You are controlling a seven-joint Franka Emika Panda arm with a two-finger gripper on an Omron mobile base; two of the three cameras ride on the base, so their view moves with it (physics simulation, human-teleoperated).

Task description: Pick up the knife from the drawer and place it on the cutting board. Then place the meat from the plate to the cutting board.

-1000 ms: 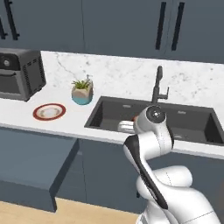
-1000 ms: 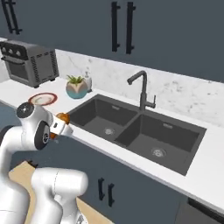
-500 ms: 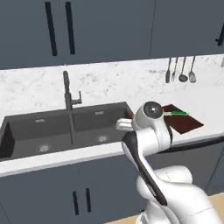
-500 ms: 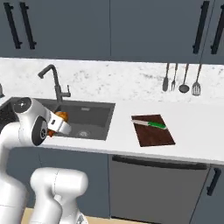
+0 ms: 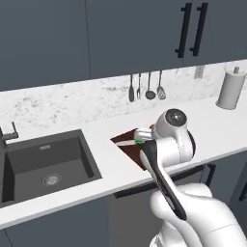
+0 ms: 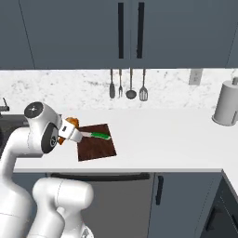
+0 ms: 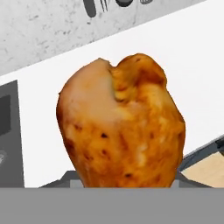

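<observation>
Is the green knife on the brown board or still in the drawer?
On the board. The knife lies flat on the cutting board on the white counter, beside the carried meat.

Glossy orange-brown meat (image 7: pixel 120 124), green-handled knife (image 6: pixel 96 135)

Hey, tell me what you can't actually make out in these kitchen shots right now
- Gripper fingers: hand view, hidden behind the meat.
- Cutting board: left base view, right part covered by the arm.
- Knife: right base view, blade end hidden behind the hand.
- Hanging utensils: hand view, upper parts cut off by the picture's edge.
</observation>
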